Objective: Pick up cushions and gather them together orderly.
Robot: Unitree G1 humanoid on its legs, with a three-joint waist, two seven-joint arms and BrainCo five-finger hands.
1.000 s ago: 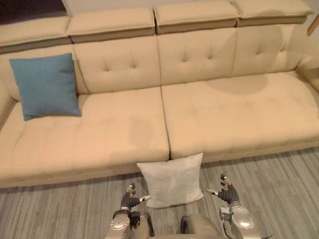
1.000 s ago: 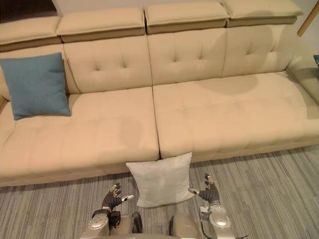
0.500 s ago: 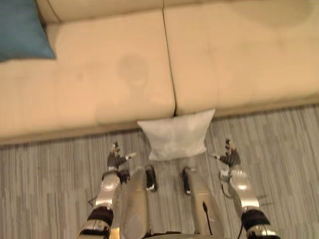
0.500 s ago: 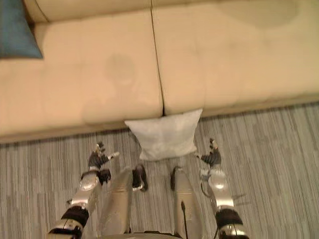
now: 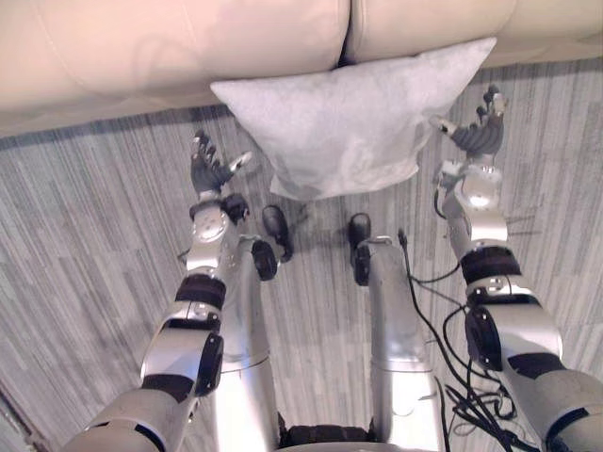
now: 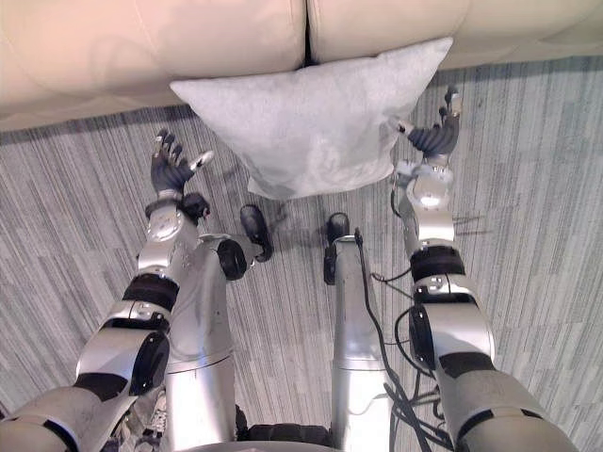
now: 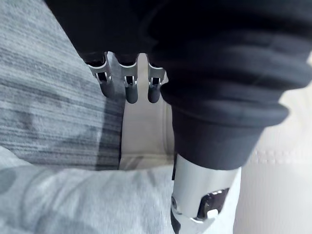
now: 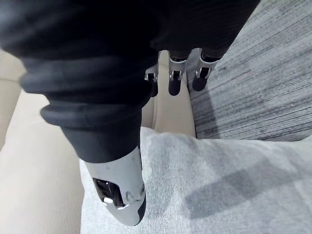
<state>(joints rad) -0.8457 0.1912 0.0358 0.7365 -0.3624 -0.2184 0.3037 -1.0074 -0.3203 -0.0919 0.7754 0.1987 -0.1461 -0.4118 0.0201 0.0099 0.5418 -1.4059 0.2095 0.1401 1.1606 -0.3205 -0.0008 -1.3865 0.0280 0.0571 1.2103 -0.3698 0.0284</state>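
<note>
In the left eye view a pale grey cushion [image 5: 349, 122], square with pointed corners and a soft, faintly mottled weave, stands on its edge on the floor [image 5: 85, 235] at 12 o'clock. It leans back against the smooth cream leather front of the sofa [image 5: 188, 47], just under the seam between two seat pads. The floor is grey and finely striped in long planks. The left hand [image 5: 207, 169] hovers at 9 o'clock of the cushion, a little apart from its lower corner, with its fingers spread straight and holding nothing. The right hand [image 5: 479, 137] is at 3 o'clock of the cushion, its fingers likewise spread and its thumb tip just beside the cushion's side edge; whether it touches, I cannot tell.

The right eye view gives the same layout, with the cushion [image 6: 301, 118] between the two hands.

In the left wrist view the silver fingers [image 7: 126, 83] stick out straight from the dark ribbed cover, toward the sofa's front. The cushion's woven cloth [image 7: 73, 200] lies beside the thumb.

In the right wrist view the fingers [image 8: 175, 78] are straight too, and the blunt silver thumb [image 8: 119, 185] lies at the edge of the cushion [image 8: 219, 185].
</note>
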